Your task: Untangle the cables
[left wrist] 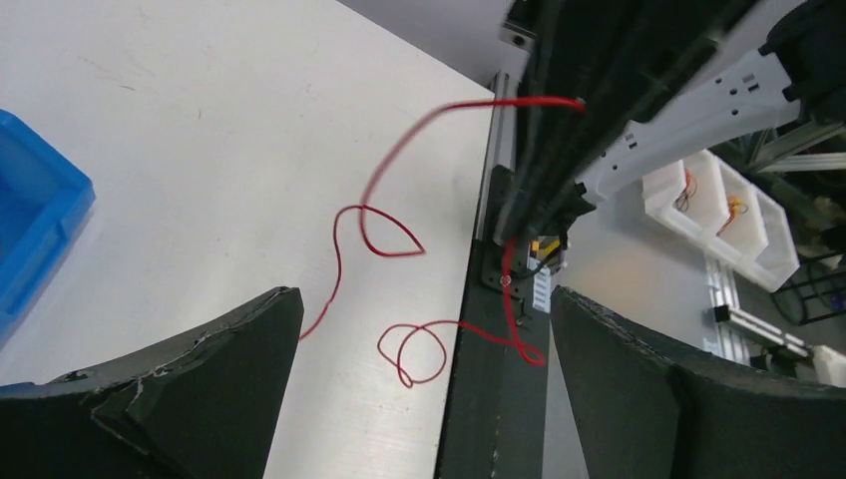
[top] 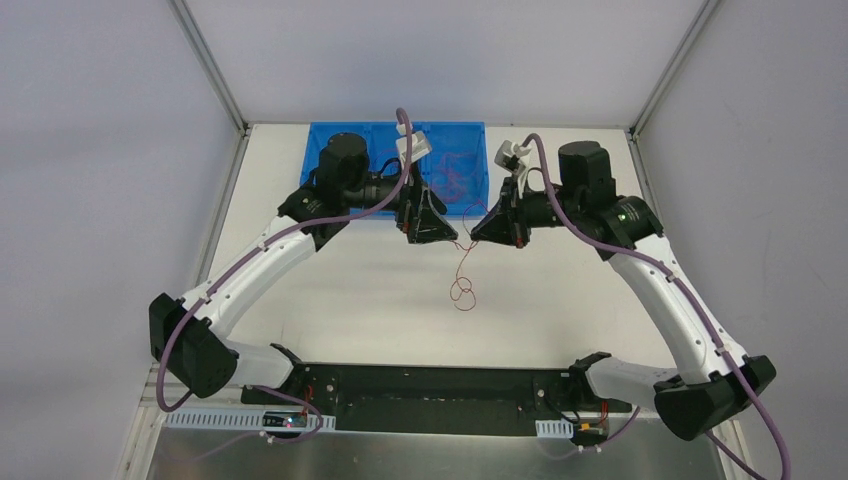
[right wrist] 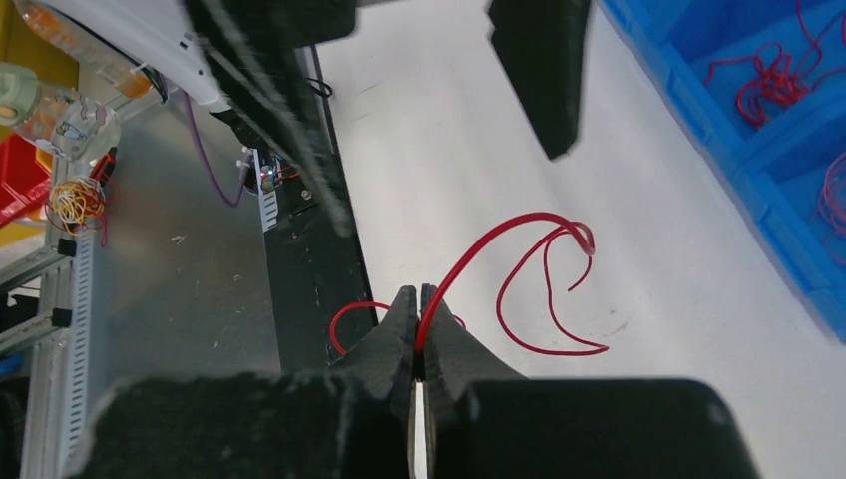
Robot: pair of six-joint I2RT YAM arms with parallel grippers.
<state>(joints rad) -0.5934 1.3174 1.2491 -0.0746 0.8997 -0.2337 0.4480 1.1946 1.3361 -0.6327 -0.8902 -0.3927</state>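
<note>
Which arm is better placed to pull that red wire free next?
Right. The right arm has its jaws shut on the red wire; the left arm has its jaws wide open, gripping nothing.

Bare white table (top: 330, 300) lies open to the left and right of the red cable (top: 462, 288); its loops hang above mid-table and its strand rises to the right gripper (top: 497, 230), which is pinched on it; the left gripper (top: 432, 232), fingers spread wide, faces it across a narrow gap; the blue bin (top: 330, 135) blocks the far edge behind both; the black base plate (top: 430, 385) bounds the near edge; enclosure walls (top: 100, 150) close both sides.
</note>
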